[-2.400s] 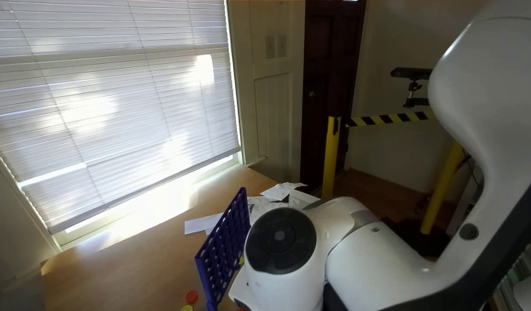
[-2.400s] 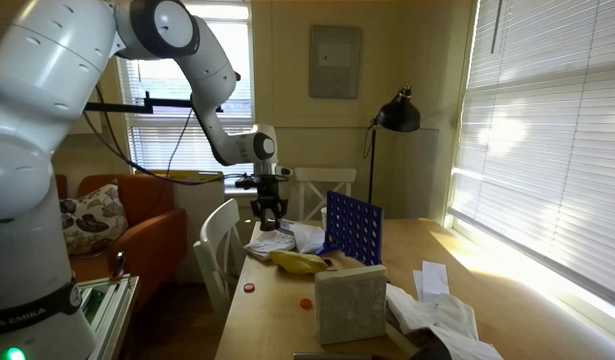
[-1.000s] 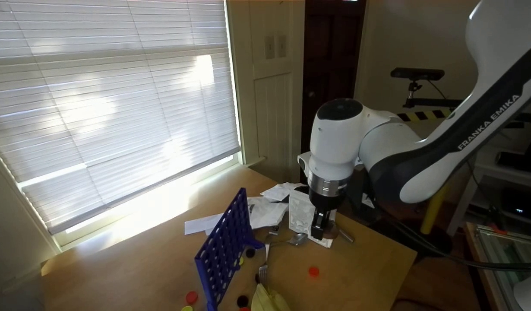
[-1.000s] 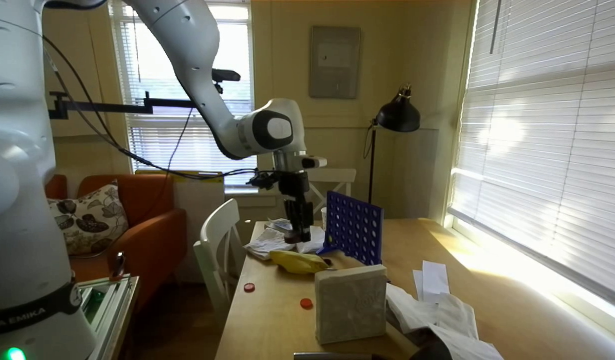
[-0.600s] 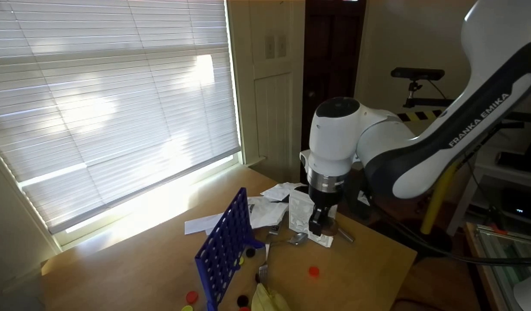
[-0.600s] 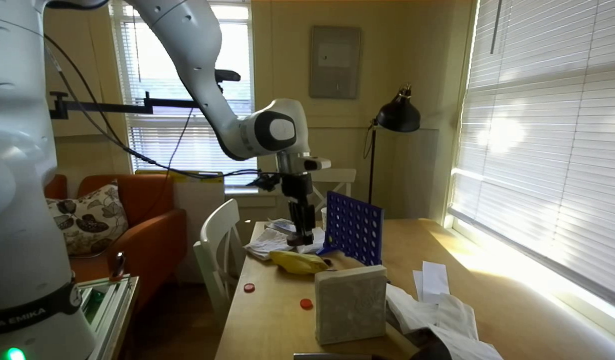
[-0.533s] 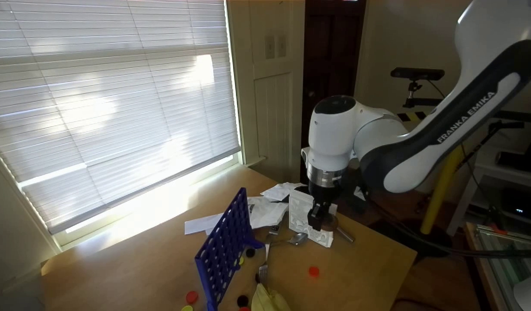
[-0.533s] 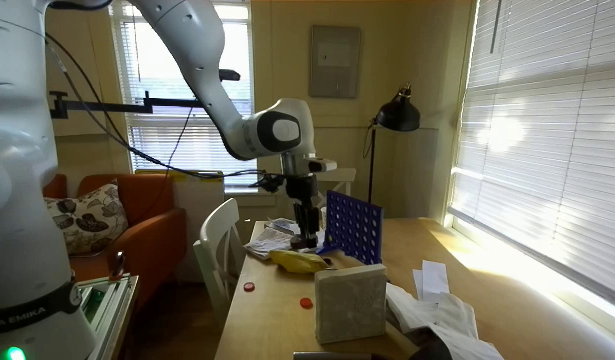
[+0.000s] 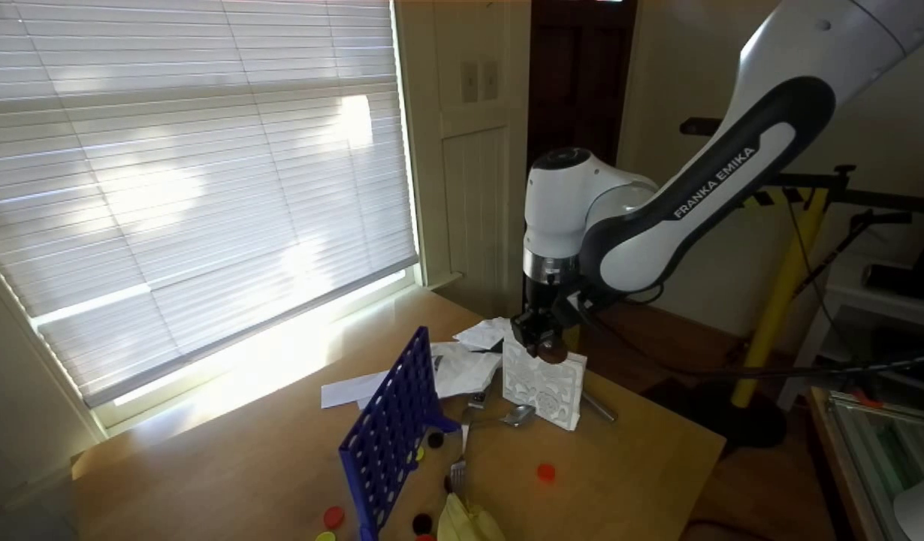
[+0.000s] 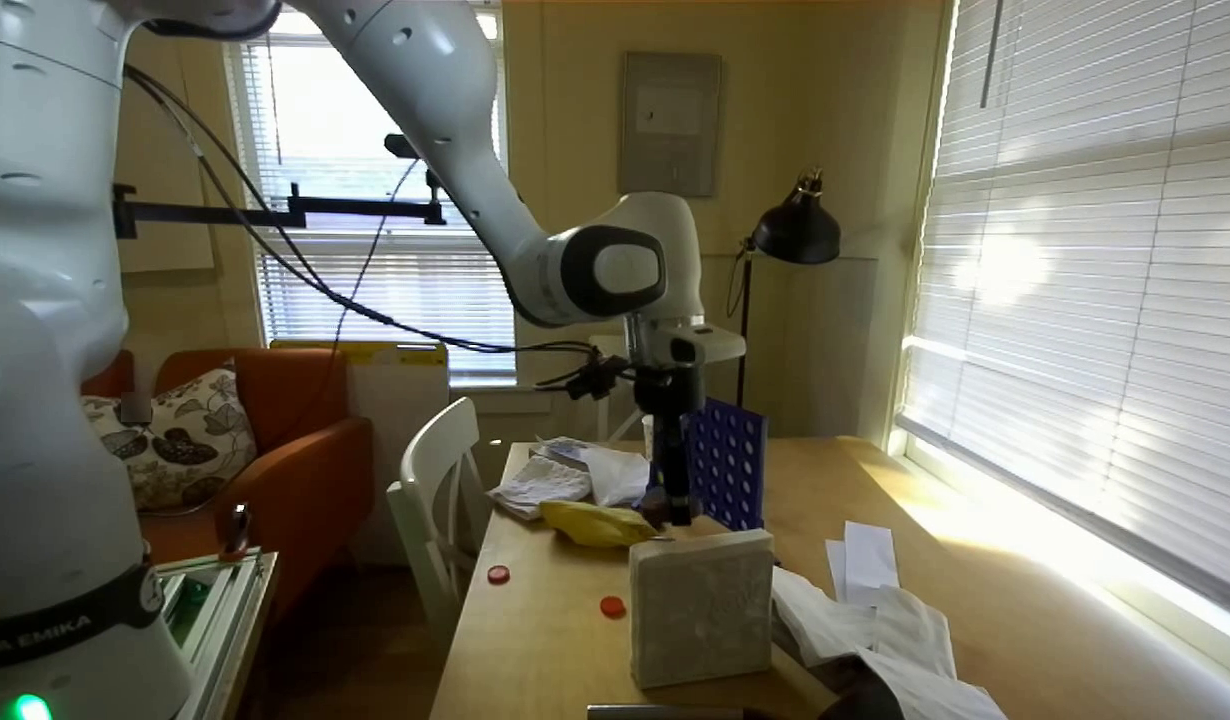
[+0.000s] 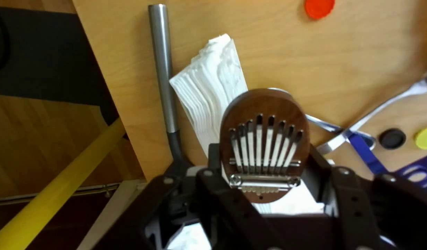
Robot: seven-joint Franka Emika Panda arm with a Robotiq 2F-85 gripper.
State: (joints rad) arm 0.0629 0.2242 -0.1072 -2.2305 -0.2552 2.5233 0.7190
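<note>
One eight-tine kalimba (image 11: 265, 139), held clear of the wooden table (image 11: 338, 59) | gripper (image 11: 264, 160) pinching its sides | wrist view: white layered block (image 11: 210, 88) toward kalimba's 11 o'clock, red game disc (image 11: 319, 6) toward 1 | judged: grasp and lift done; set-down and release not yet done

White arm (image 9: 657, 244), black trim (image 9: 800, 101), FRANKA EMIKA lettering (image 9: 714, 182), dark cables (image 10: 485, 348), black pincer (image 11: 264, 161).

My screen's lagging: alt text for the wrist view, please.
The hand grips a brown thumb piano, its metal tines showing. Below lies a table with a white block, a metal-handled utensil, cutlery and a red disc.
</note>
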